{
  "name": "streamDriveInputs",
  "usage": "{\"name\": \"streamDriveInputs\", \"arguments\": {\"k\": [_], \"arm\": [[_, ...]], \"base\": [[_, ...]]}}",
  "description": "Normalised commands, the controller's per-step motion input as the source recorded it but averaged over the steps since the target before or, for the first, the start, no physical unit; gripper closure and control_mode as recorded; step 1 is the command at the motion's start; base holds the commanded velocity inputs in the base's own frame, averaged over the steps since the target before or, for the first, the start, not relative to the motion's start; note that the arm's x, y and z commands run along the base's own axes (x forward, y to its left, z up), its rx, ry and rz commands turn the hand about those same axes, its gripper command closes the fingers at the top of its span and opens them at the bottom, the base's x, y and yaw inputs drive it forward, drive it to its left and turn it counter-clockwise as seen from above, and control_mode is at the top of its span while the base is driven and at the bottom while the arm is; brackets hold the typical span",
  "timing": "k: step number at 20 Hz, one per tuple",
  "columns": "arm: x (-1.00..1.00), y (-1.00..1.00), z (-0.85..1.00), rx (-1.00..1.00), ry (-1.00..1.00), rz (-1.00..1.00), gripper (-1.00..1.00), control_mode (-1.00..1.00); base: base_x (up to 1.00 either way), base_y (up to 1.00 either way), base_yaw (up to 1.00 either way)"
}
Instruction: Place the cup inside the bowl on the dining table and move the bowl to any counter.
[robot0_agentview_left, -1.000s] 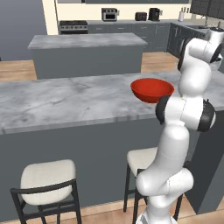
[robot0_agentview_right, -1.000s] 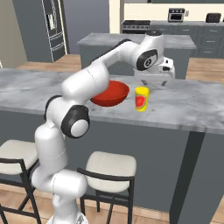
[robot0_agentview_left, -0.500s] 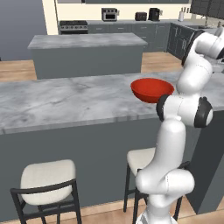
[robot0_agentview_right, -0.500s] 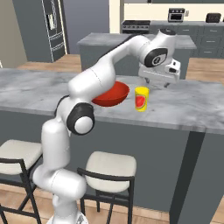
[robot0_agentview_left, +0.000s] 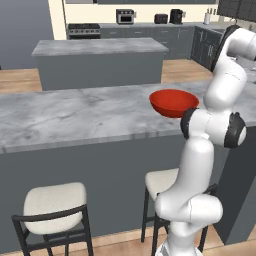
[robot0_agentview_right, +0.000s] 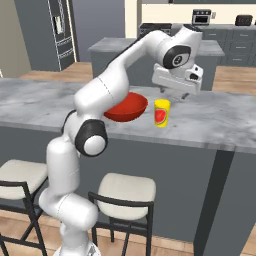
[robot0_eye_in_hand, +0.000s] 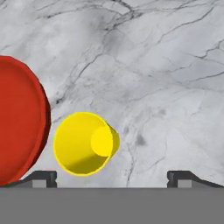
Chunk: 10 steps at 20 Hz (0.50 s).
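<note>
The yellow cup (robot0_agentview_right: 161, 112) with a red mark stands upright on the dining table (robot0_agentview_right: 40, 105), just right of the glossy red bowl (robot0_agentview_right: 127, 107). My gripper (robot0_agentview_right: 174, 94) hangs open a little above the cup, holding nothing. From the hand view I look straight down into the cup (robot0_eye_in_hand: 85, 143); it lies nearer the left fingertip (robot0_eye_in_hand: 43, 177) than the right one, and the bowl's rim (robot0_eye_in_hand: 19, 122) curves in at the left edge. In the left base view the bowl (robot0_agentview_left: 174, 102) sits on the marble top (robot0_agentview_left: 75, 115) and my arm hides the cup.
Cream-cushioned black stools (robot0_agentview_left: 55, 200) (robot0_agentview_right: 125, 187) stand along the table's near side. The counter island (robot0_agentview_left: 100, 47) (robot0_agentview_right: 107, 45) lies beyond the table, with wall cabinets and appliances behind it. Bare marble (robot0_eye_in_hand: 153, 65) spreads to the cup's right.
The wrist has turned and the hand has shifted slightly above the cup. Cup and bowl have not moved; the jaws have stayed wide apart.
</note>
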Motion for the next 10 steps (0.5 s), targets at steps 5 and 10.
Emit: {"name": "streamDriveInputs", "arguments": {"k": [5, 10], "arm": [[-0.40, 0.52, 0.00, -0.04, -0.02, 0.00, -1.00, -1.00], [0.02, 0.10, -0.17, -0.06, -0.01, 0.00, -1.00, -1.00]], "base": [[0.00, 0.00, 0.00], [0.00, 0.00, 0.00]]}}
